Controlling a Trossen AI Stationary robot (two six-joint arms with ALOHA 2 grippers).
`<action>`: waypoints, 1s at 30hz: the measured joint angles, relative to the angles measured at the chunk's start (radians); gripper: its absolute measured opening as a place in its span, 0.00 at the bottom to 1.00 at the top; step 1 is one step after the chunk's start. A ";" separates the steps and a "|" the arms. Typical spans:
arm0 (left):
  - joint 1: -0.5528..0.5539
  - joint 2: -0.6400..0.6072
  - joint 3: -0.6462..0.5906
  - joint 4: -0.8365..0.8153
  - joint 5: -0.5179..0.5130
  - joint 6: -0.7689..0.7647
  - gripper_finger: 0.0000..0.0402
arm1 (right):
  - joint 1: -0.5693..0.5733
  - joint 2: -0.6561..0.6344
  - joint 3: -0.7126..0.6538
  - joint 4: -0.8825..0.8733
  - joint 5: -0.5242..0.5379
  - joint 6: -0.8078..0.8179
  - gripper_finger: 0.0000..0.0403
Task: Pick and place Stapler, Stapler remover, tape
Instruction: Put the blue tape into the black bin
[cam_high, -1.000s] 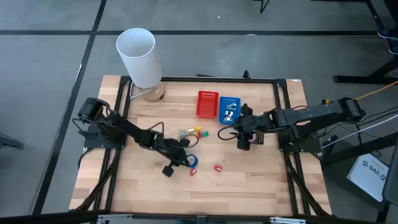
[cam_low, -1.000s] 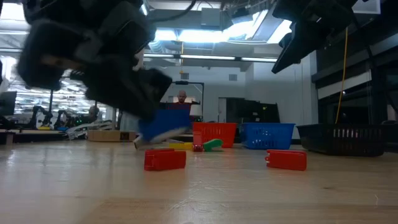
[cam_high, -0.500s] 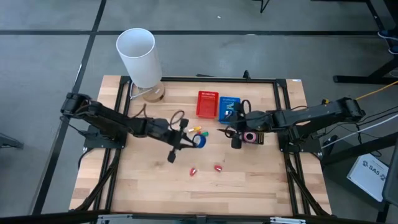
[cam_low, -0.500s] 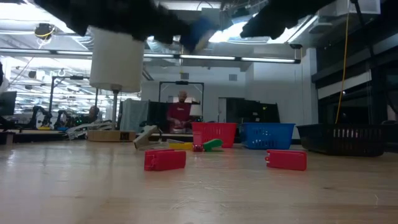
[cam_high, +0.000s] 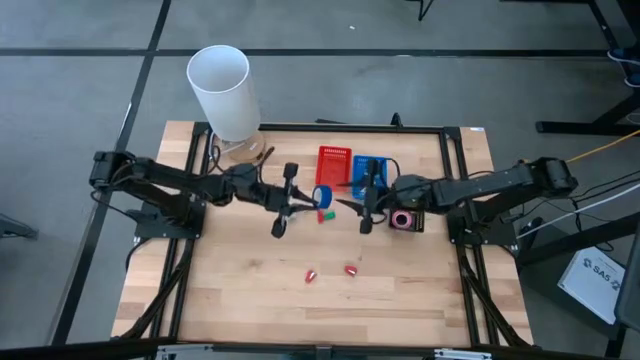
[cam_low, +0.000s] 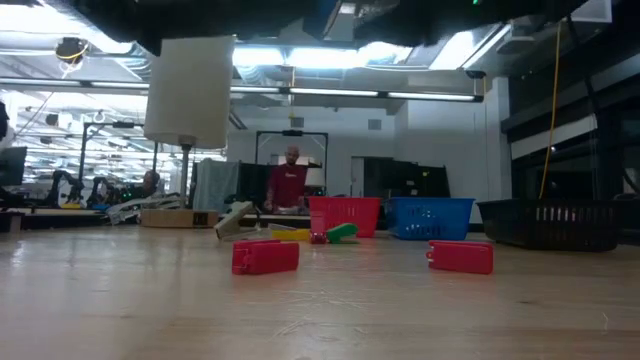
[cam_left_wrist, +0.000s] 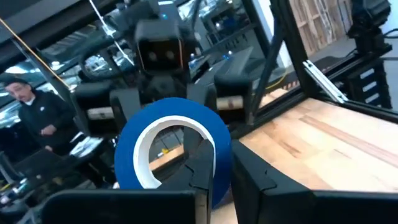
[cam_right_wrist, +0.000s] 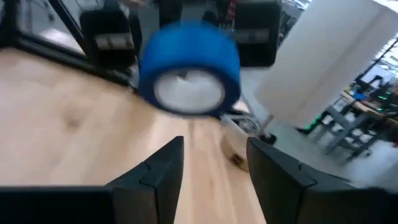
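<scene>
A blue roll of tape (cam_high: 322, 197) hangs above the table's middle, with my left gripper (cam_high: 311, 199) shut on it. In the left wrist view the roll (cam_left_wrist: 168, 134) stands on edge. My right gripper (cam_high: 352, 206) faces it from the right, open with nothing between its fingers (cam_right_wrist: 163, 163); the roll (cam_right_wrist: 189, 65) shows just ahead of them. A pink roll of tape (cam_high: 402, 220) lies in a small black basket beside the right arm. Which things are the stapler and the stapler remover I cannot tell. My left gripper holds the blue roll by its wall (cam_left_wrist: 219, 163), one finger (cam_left_wrist: 204, 163) at the hole's side and the other (cam_left_wrist: 250, 177) outside. The fingers come level from the table's left. The roll is lifted clear of the table, on edge, its hole facing the right gripper.
A red basket (cam_high: 334, 166) and a blue basket (cam_high: 372, 172) stand at the far middle, just beyond both grippers. A tall white cylinder (cam_high: 222, 90) stands at the far left. Two small red pieces (cam_high: 311, 274) (cam_high: 351, 269) and a green piece (cam_high: 327, 214) lie on the table.
My left gripper has risen from the table with the blue roll and carried it toward the far edge and the right, tipping from slanting down to level. The roll is now clear of the table. My right gripper has tipped up to nearly level and shifted a little left toward the roll.
</scene>
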 joint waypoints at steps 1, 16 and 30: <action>0.016 0.002 0.000 0.010 0.013 0.000 0.06 | -0.019 0.013 0.000 0.016 -0.012 -0.019 0.44; 0.211 -0.004 0.000 0.057 0.090 0.015 0.07 | -0.368 0.107 0.000 0.296 -0.482 -0.042 0.44; 0.275 0.065 0.001 0.194 0.267 -0.199 0.07 | -0.423 0.261 0.000 0.581 -0.656 -0.038 0.44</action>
